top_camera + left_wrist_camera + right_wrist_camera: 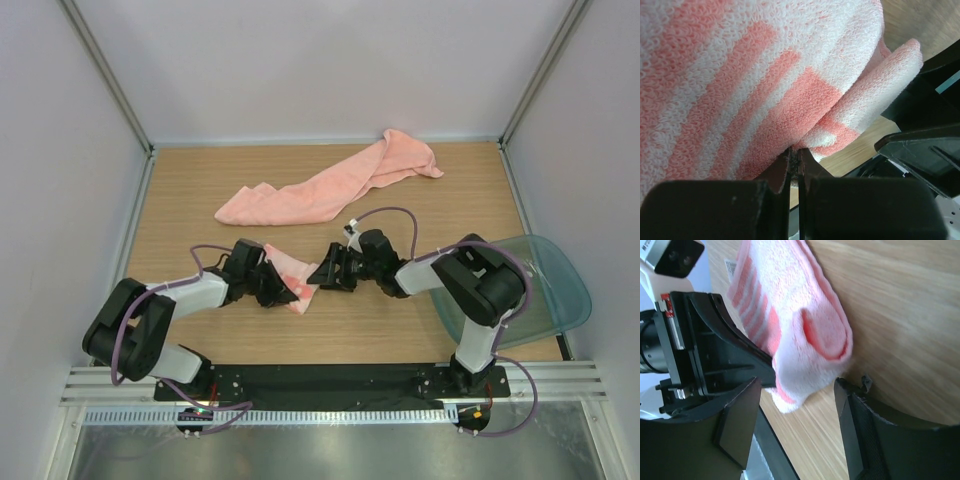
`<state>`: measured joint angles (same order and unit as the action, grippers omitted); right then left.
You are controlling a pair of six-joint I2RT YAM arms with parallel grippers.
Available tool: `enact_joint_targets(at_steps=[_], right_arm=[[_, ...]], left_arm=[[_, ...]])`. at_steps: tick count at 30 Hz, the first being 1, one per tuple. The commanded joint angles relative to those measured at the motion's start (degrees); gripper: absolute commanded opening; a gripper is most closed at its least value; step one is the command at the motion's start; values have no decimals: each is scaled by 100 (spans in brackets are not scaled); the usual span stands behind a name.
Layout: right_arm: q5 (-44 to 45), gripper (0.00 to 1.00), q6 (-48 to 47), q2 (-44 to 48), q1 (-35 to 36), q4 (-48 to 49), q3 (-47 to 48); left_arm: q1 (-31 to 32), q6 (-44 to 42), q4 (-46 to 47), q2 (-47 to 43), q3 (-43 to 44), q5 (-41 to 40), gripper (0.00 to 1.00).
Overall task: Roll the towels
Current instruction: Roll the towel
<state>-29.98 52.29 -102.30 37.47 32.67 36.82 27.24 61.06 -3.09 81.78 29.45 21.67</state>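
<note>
Left gripper (280,287), right gripper (326,275), nose-to-nose at towel (296,270)

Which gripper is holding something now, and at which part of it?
The left gripper is shut and seems to pinch the striped towel at a fold of its edge. The right gripper stands open around the towel's rolled end, holding nothing.

The smaller towel (740,75) was looped terry cloth, soft and nubbly, matt salmon with whitish stripes. The long towel (330,185) by the table's far edge showed the same matt pile, unstriped. The table (420,325) had a smooth wood-grain top with a faint sheen. The tray (560,290) overhanging its right edge was glossy, translucent teal-grey plastic. The right gripper (792,412) looked like hard, matt black plastic.
</note>
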Motion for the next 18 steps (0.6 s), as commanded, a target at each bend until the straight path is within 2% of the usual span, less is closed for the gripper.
enact_joint_targets(at_steps=[1,7,14,18], right_arm=[[317,67,35,-421,119,214,132],[396,56,44,-642,287,337,238],[378,33,27,-651,304,364,238],[475,27,-61,-537,304,39,291]], left_arm=[[0,-138,-394,49,-212,-67,0],[-9,-147,-332,84,-221,-5,0],[-9,-199,-253,189,-203,56,0],[-9,-340,-236,155,-247,109,4]])
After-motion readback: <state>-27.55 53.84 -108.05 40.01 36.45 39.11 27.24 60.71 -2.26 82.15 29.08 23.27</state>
